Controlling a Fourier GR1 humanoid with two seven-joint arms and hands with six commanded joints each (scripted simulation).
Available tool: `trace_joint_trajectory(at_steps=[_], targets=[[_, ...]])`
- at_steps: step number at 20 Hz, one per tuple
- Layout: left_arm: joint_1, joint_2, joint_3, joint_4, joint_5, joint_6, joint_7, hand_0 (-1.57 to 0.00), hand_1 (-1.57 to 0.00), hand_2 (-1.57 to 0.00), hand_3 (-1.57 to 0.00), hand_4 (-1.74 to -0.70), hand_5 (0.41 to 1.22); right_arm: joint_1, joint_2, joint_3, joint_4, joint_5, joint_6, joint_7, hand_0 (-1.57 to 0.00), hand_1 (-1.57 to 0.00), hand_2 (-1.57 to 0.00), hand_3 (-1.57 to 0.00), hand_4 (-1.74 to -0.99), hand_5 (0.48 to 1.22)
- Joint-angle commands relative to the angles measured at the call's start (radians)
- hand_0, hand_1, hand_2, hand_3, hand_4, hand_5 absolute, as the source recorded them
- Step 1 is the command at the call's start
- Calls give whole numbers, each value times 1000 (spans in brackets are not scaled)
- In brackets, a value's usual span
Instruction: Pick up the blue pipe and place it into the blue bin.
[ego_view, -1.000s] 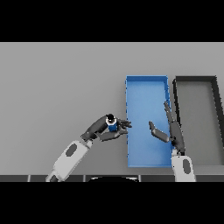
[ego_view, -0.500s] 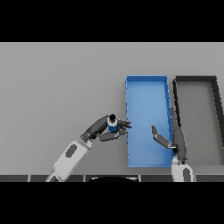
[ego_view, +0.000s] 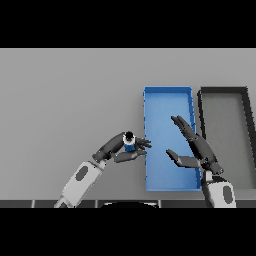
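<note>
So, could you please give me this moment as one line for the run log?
left hand: shut on blue pipe, beside blue bin left wall | right hand: open, over blue bin | pipe not yet in bin

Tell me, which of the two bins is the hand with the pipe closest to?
The blue bin. The left hand holding the blue pipe is right at its left wall; the dark grey bin sits farther right, beyond the blue one.

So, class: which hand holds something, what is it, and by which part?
The left hand holds the blue pipe, fingers curled round its side. The right hand, open above the blue bin, holds nothing.
</note>
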Motion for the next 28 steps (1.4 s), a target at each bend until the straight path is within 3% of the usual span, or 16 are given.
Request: trace_joint_trajectory(at_steps=[1,5,12,20,22,24,25,28], targets=[[12,4,1,-10,0,-2,5,-1571,-1571,-1571,-1571,-1467,1221,-44,-12,18,-8,-20,13,44,1,-11,-106,0,-1247,568],[-1,4,25,-2,-12,-13,7,-1571,-1571,-1571,-1571,-1467,1221,-179,-58,78,-45,-32,50,143,1,-4,-81,1,-1281,558],[-15,-22,40,25,-32,-42,-15,-1571,-1571,-1571,-1571,-1466,1221,-363,-13,195,8,-69,110,265,1,0,-45,1,-1282,555],[11,-30,58,21,-35,-83,14,-1571,-1571,-1571,-1571,-1469,1221,-559,48,246,131,-49,153,321,-23,-32,-83,1,-1186,521],[-4,-36,66,33,-50,-84,16,-1571,-1571,-1571,-1571,-1467,1221,-589,62,253,169,-47,169,328,-34,-55,-110,-7,-1192,507],[4,-38,65,40,-67,-88,21,-1571,-1571,-1571,-1571,-1462,1221,-609,76,267,192,-36,183,330,-168,-218,-261,-128,-1233,487],[-2,-47,72,45,-60,-90,9,-1571,-1571,-1571,-1571,-1517,1221,-626,86,268,203,-41,188,324,-323,-362,-377,-242,-1278,485],[1,-38,70,25,-78,-89,67,-1571,-1571,-1571,-1571,-1622,1221,-643,112,277,230,-38,189,308,-876,-877,-910,-762,-1467,518]])
